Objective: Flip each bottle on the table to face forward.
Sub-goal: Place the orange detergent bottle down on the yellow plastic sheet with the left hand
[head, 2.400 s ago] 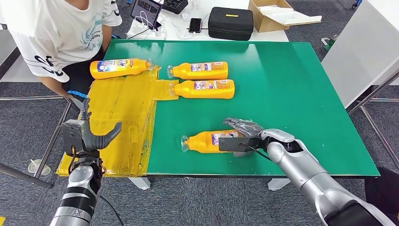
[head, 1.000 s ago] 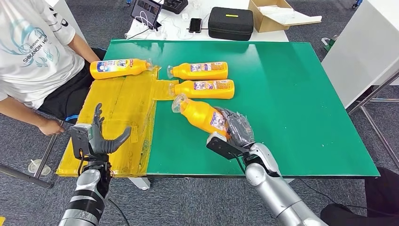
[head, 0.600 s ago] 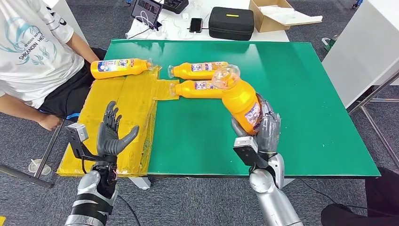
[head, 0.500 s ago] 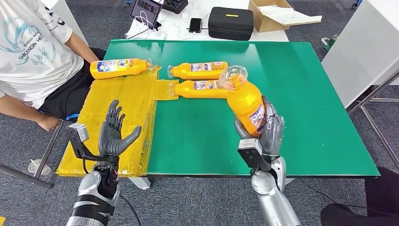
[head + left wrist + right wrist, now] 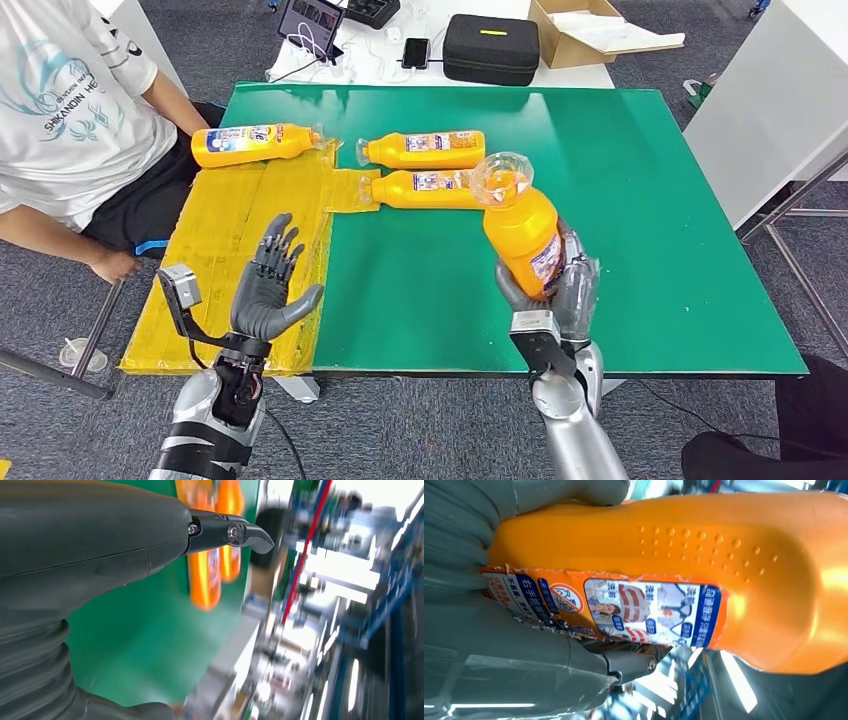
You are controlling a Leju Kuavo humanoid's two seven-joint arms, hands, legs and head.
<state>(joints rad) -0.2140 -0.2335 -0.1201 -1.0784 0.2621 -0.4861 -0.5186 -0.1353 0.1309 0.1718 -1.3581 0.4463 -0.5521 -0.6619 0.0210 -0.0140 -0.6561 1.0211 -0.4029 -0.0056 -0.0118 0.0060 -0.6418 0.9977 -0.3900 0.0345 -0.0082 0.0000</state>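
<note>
Black zip case (image 5: pixel 490 47), open cardboard box (image 5: pixel 588 30), phone (image 5: pixel 415 52) on white table; seated person (image 5: pixel 70 110) beside yellow sheet (image 5: pixel 240 245).

Orange bottle (image 5: pixel 522 232), blue-white label; green table (image 5: pixel 640 200); yellow sheet (image 5: pixel 240 230).

Glossy orange plastic bottle (image 5: pixel 522 236) with paper label, matt green tabletop (image 5: pixel 640 180), crinkled yellow tape (image 5: pixel 240 230), silver metal arm (image 5: pixel 575 430)

Grey carpet floor (image 5: pixel 420 430) surrounds the green table (image 5: pixel 640 200); a white table (image 5: pixel 400 60) stands behind.
</note>
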